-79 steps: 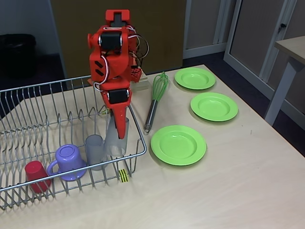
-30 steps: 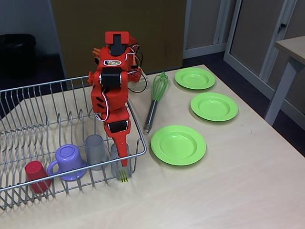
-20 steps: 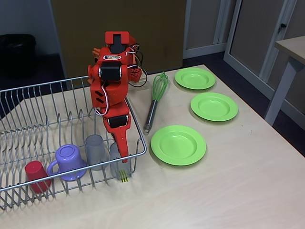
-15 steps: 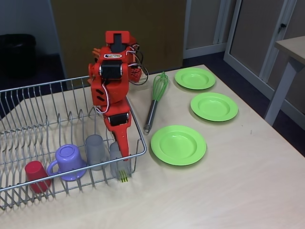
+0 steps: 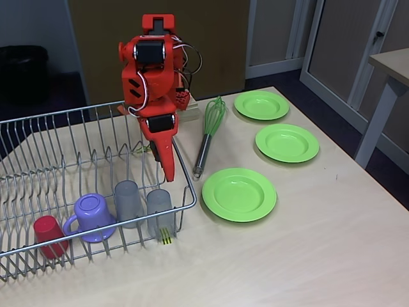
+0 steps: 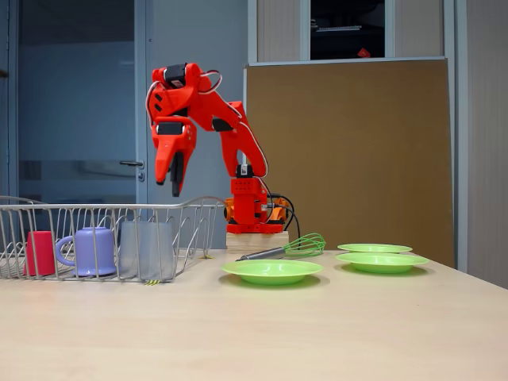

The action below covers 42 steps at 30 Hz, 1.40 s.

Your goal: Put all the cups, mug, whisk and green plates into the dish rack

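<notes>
The wire dish rack (image 5: 61, 115) (image 6: 103, 208) holds, upside down along its near side, a red cup (image 5: 48, 235) (image 6: 40, 252), the purple mug (image 5: 94, 216) (image 6: 94, 250) and two grey tumblers (image 5: 128, 203) (image 5: 160, 214). My red gripper (image 5: 169, 173) (image 6: 175, 184) hangs above the right tumbler, clear of it, fingers well open and empty. On the table right of the rack lies the green whisk (image 5: 208, 134) (image 6: 290, 246). Three green plates (image 5: 239, 194) (image 5: 287, 142) (image 5: 261, 105) lie flat beyond it.
The arm's base (image 6: 250, 210) stands on a wooden block behind the rack's right end. The rack's back rows of prongs (image 5: 38, 173) stand bare. Bare tabletop (image 5: 307, 256) stretches in front of and to the right of the plates.
The gripper lowered the second tumbler into the rack's near right corner, let it go and has risen straight up, empty. The tumbler stands beside the first one.
</notes>
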Each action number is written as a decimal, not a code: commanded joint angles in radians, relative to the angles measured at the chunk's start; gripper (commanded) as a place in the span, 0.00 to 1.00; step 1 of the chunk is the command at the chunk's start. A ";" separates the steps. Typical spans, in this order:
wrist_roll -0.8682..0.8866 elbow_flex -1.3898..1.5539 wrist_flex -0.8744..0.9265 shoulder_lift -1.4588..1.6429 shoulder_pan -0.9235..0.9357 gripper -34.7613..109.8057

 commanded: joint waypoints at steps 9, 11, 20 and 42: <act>0.456 0.584 -0.066 0.497 -0.225 0.49; 0.617 0.706 -0.110 0.580 -0.282 0.47; 1.111 1.150 -0.423 0.868 -0.503 0.42; 0.833 1.706 -0.650 0.991 -0.584 0.26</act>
